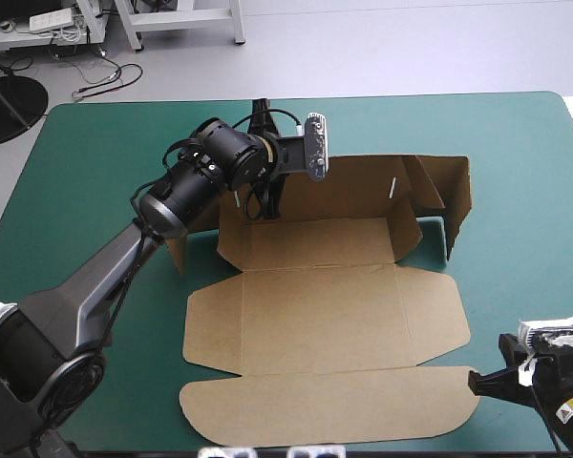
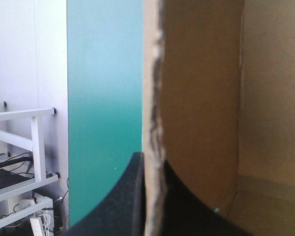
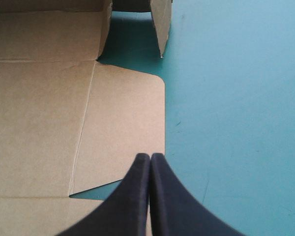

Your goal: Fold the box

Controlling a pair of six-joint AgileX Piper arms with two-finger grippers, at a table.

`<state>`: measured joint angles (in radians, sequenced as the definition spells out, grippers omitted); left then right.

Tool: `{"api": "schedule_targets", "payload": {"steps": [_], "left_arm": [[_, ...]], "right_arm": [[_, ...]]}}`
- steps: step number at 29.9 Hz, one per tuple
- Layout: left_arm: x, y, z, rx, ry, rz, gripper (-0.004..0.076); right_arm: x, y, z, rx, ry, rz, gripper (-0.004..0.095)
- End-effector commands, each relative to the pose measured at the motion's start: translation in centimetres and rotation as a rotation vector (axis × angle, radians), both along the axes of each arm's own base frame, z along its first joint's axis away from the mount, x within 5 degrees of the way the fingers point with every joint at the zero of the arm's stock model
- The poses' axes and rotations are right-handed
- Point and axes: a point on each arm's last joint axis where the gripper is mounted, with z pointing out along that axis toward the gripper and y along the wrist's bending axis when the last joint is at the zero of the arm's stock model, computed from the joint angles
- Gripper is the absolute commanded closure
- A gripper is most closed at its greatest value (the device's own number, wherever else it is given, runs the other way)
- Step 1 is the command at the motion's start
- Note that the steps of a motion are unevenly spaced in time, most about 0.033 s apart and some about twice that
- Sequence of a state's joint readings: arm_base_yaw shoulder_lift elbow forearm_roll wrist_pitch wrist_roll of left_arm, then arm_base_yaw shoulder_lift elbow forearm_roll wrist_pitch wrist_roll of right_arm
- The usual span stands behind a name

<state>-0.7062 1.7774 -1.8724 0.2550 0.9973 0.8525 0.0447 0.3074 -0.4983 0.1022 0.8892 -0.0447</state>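
Right now the box [image 1: 325,315], a cut sheet of plain brown board, lies in the middle of the teal-green covered surface [image 1: 95,172], partly raised. Its rear wall [image 1: 363,186] stands upright along the far side of the base. A side wall with a loose flap [image 1: 456,205] stands at the right end. The broad front panels lie flat toward me, and the nearest one [image 1: 325,410], with rounded corners, is close to the surface's near edge.

My left gripper [image 2: 151,164] is at the left end of the rear wall. Its black fingers are all but closed, pinching the raw board edge, one on the inner face and one on the outer. My right gripper [image 3: 150,156] is pressed together into one point and holds nothing. It sits at the right edge of the flat front panels, by the notch between two of them, and it hovers clear of the board.

I judge the step in hand to be raising and tucking the walls at the left rear corner. The next move calls for steering the pinched wall without tearing it or dragging the whole sheet. I think my right gripper should press a flat panel down to pin the box while the left side wall [image 1: 177,250] comes up to meet the corner.
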Motion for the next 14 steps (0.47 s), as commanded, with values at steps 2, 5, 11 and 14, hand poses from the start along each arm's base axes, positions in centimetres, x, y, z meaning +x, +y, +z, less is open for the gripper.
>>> {"api": "schedule_targets", "payload": {"steps": [2,5,11,14], "left_arm": [[0.0,0.1,2.3,-0.112,-0.159,0.018,0.0734],[0.4,-0.1,1.1,-0.121,-0.178,0.048,0.0734],[-0.1,-1.0,-1.0,-0.050,-0.228,0.109,0.0734],[-0.8,-1.8,-2.2,-0.041,-0.261,0.132,0.0734]], "right_arm": [[1.1,-0.3,2.6,0.027,-0.119,-0.060,0.0927],[2.1,-0.4,4.1,0.020,-0.124,-0.066,0.0927],[6.0,-0.2,9.1,0.039,-0.197,-0.076,0.0927],[9.1,0.0,11.6,0.039,-0.192,-0.076,0.0927]]}}
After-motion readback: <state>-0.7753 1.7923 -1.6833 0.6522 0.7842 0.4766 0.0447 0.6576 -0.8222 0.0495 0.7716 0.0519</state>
